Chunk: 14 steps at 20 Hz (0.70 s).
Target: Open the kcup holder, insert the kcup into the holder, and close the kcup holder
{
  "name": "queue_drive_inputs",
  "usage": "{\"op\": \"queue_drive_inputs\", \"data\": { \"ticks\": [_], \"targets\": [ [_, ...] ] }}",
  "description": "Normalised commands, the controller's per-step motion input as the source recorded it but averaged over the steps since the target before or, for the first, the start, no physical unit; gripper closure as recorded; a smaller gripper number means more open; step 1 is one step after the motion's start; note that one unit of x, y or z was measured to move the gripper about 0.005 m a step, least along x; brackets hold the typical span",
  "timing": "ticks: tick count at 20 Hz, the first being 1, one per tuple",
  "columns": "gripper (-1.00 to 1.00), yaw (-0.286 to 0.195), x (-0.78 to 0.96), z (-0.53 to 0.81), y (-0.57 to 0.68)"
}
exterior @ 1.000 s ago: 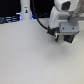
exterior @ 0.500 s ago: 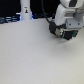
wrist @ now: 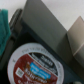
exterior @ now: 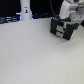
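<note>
Black and boxy, the kcup holder (exterior: 62,29) with 2 stacked drawer fronts is sitting under the white gripper (exterior: 67,15), whose finger spread cannot be judged, while a foil-lidded kcup (wrist: 34,64) is filling the wrist view, seemingly inside.

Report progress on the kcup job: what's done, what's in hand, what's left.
Done, apparently: the wrist view shows a round foil-topped kcup sitting in a dark recess, so opening and inserting look complete. In hand: the end effector hovers at the black kcup holder. Left: closing the holder. The blurry exterior view cannot confirm its drawer state.
</note>
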Motion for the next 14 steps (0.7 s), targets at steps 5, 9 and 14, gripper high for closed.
{"op": "queue_drive_inputs", "data": {
  "ticks": [5,9,14],
  "targets": [
    [-1.00,0.041,-0.45,0.13,0.39],
    [-1.00,0.051,-0.44,0.08,0.38],
    [-1.00,0.021,-0.08,0.22,0.27]
  ]
}}
